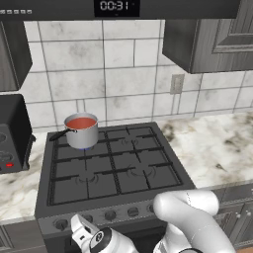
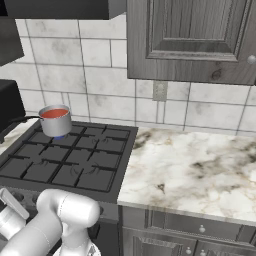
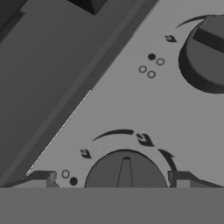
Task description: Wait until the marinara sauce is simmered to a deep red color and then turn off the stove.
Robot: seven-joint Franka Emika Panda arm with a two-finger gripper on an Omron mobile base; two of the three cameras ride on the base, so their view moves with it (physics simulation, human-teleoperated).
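Setting: a marbled bench (image 2: 200, 165) is seen to the right of the stove (image 1: 111, 165), with a pale tiled wall (image 1: 123, 74) behind both.
Wall: a wall socket (image 2: 159, 91) is set in the tiles above the bench, and dark grey cupboards (image 2: 192, 40) are hung over it.
Overhead: a dark hood with a lit clock (image 1: 116, 6) is mounted above the stove.
Left side: a black box-shaped appliance (image 1: 14, 133) is stood on the bench just beside the stove.
Stove: black grid grates are laid across the top, and a row of round knobs (image 1: 109, 215) is fitted along the front panel.
Saucepan: a small steel saucepan (image 1: 82, 132) is placed on the back left burner, its dark handle turned to the left; a blue flame is visible under it.
Sauce: the marinara sauce (image 1: 81, 122) is held in the saucepan as a smooth orange-red disc.
Arm: the white arm (image 1: 190, 217) is folded low in front of the stove, the wrist being brought down to the knob row.
Hand: the hand (image 3: 113, 180) is spread wide, one finger tip being seen at each side of a knob (image 3: 126, 170), with no contact visible; a second knob (image 3: 205, 54) is seen further along the panel.
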